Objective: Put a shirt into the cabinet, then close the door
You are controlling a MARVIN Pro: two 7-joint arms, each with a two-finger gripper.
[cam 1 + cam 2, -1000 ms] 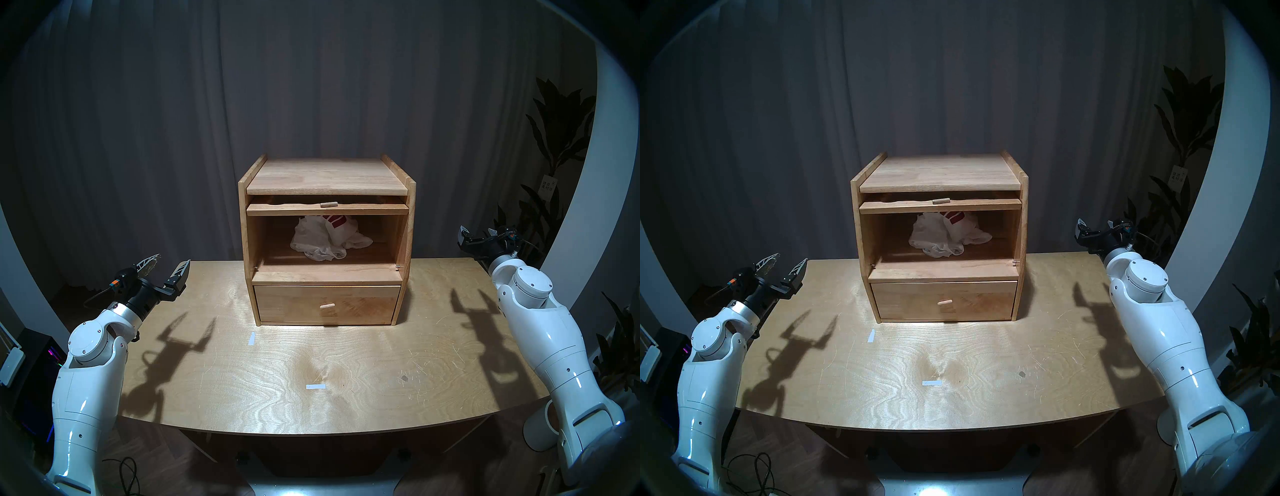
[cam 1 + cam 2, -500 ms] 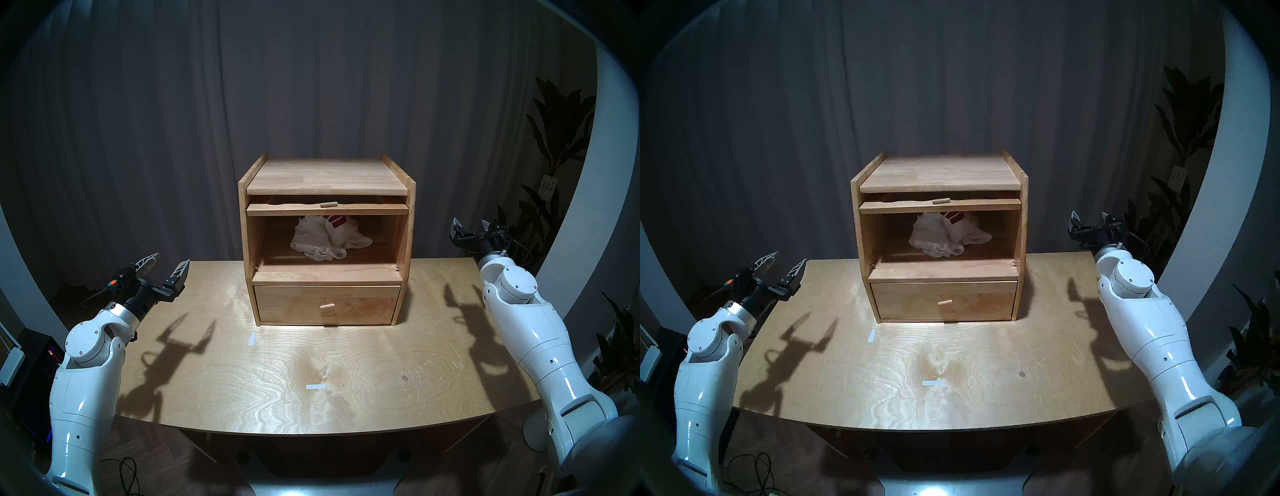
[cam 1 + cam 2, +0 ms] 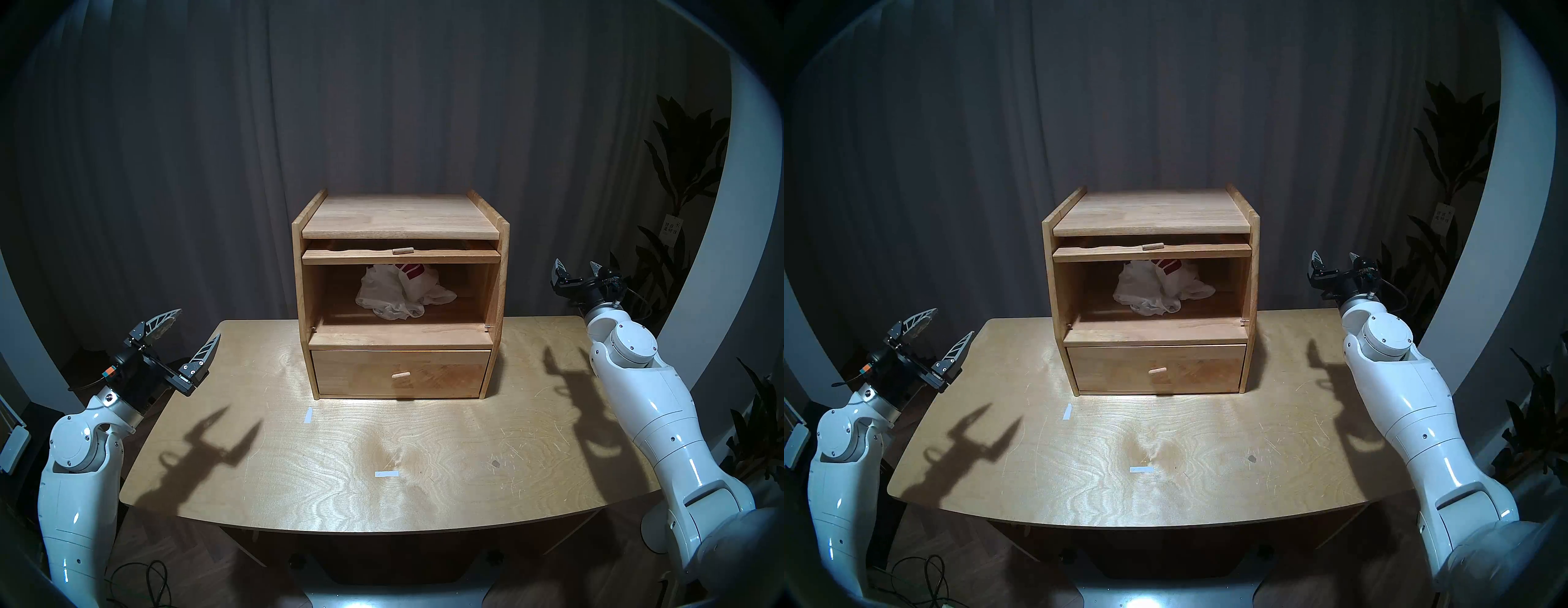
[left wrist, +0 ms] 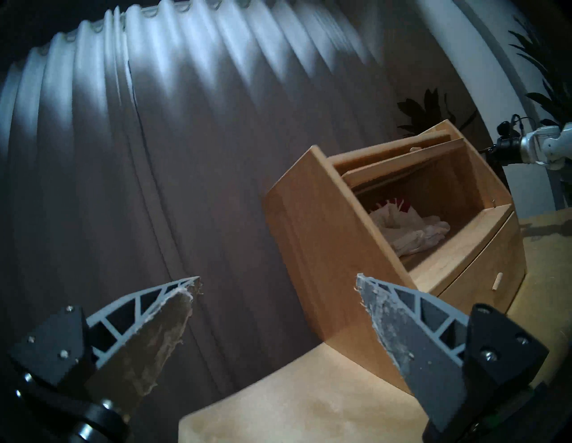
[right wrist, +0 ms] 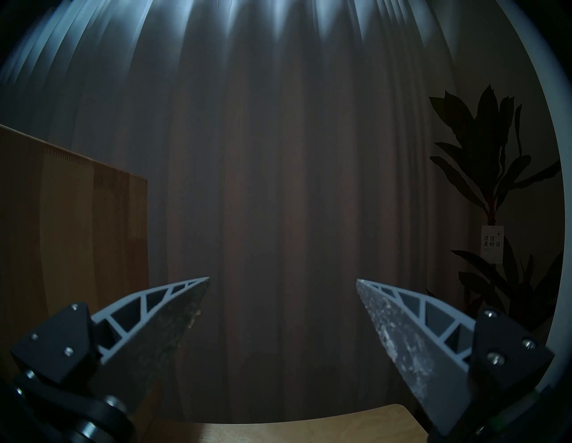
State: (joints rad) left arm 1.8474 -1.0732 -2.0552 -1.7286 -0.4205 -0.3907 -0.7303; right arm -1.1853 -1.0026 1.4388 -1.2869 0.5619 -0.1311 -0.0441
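Note:
The wooden cabinet (image 3: pixel 401 216) stands at the back middle of the table. The white shirt (image 3: pixel 399 293) with red print lies crumpled inside its upper compartment, also seen in the left wrist view as the shirt (image 4: pixel 402 229). The door (image 3: pixel 401 256) lies flat under the top board, pushed in, with its peg handle (image 3: pixel 402 250) facing forward; the compartment stands open. My left gripper (image 3: pixel 198 325) hovers open and empty over the table's left edge, well left of the cabinet. My right gripper (image 3: pixel 576 263) is open and empty, raised beside the cabinet's right wall (image 5: pixel 71 232).
The lower drawer (image 3: pixel 401 373) is shut. Two white tape marks (image 3: pixel 308 415) (image 3: pixel 387 474) lie on the wooden table (image 3: pixel 466 446). A grey curtain hangs behind, and a dark plant (image 3: pixel 679 170) stands at the far right.
My left arm has drawn back toward the left and near side, and its wrist has rolled. My right gripper rose and shifted slightly left toward the cabinet. Shirt and door are unchanged.

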